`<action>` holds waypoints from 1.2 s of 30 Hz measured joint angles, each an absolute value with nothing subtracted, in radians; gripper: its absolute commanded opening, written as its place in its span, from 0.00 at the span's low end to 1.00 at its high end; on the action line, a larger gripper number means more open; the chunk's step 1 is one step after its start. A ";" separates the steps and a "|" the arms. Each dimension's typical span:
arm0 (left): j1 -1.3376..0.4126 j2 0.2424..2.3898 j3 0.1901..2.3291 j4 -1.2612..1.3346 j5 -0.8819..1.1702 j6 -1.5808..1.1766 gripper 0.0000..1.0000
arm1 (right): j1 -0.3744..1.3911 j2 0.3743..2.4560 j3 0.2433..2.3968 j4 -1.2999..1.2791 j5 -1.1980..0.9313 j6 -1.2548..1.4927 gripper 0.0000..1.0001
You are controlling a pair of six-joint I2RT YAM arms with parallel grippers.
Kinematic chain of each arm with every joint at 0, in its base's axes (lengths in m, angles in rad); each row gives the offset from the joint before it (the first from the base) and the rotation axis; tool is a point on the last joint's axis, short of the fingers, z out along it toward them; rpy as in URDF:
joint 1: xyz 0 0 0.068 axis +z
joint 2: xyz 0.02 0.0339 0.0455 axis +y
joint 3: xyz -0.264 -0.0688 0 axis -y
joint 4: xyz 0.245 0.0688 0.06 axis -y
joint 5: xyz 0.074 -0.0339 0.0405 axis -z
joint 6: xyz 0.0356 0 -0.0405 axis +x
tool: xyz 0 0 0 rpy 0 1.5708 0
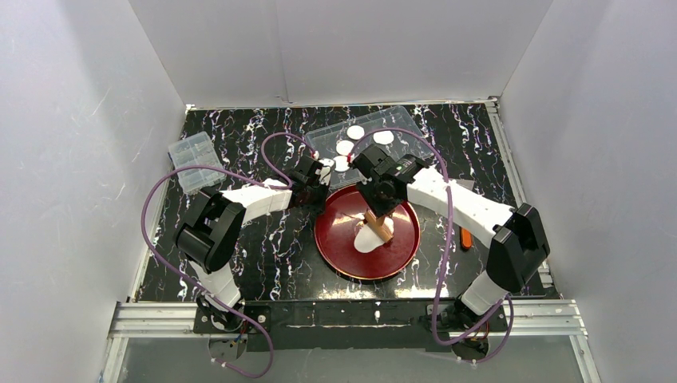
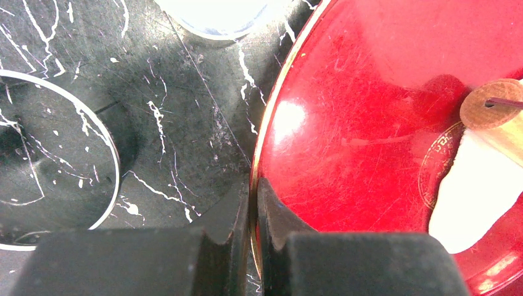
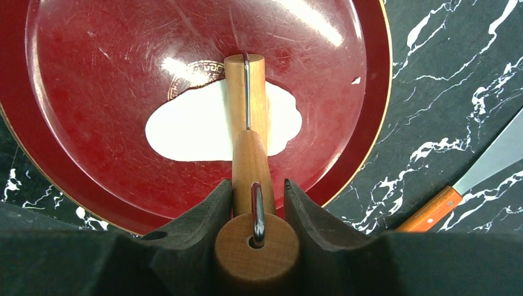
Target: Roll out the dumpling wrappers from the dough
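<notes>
Top external view: a red plate sat on the black marbled table between the two arms. The dough lay on it as a thin, irregular white sheet. The right gripper reached down over the plate, grasping a wooden rolling pin that rested on the dough. The left gripper was at the plate's far-left rim. Behind the plate, four dumpling wrappers lay well apart from the dough on a clear plastic tray. A small clear box stood at the left, and an orange-handled tool lay to the right of the plate.

Left wrist view: the left gripper had its jaws clenched on the red plate, whose gold edge ran between them. One end of the dough showed at the right, with the rolling pin lying across it. A clear round rim sat on the table at the left.

Right wrist view: the right gripper held the rolling pin by its handle, jaws pressed against both sides. The roller lay across the dough, which spread out on either side of it near the middle of the red plate. The orange-handled tool, with a flat metal blade, lay on the table just beside the plate.
</notes>
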State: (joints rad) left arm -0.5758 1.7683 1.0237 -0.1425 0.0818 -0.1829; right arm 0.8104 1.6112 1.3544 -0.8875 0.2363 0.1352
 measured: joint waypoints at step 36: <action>-0.575 1.768 1.024 -0.143 0.082 -0.183 0.00 | 1.034 1.704 1.446 -0.947 0.337 0.211 0.01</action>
